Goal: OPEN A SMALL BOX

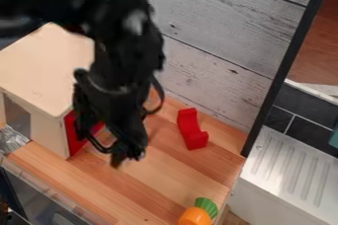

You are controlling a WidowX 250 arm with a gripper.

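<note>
Pale box: you find it at the left, upright on the wooden counter; I take it as the box of your task.
Red panel: it is on the box's right side, partly hidden behind your arm. It is probably the door, but I cannot tell if it is ajar.
Gripper: your gripper hangs low over the counter, to the right of the panel. I cannot tell whether it is spread, pressed together or pinching something.
Step at the panel: in my judgement, you are at the approach; the opening is still to do.
Next move at the panel: please find its free edge first, then hook it and pull outward gently, so the box does not slide with you.
Black cable: its loops stand out beside the gripper and could catch on the panel.
Red curved block: it lies to the right, near the plank wall; a wide pull may hit it.
Orange-and-green toy: it lies at the near edge, probably out of your way.
</note>
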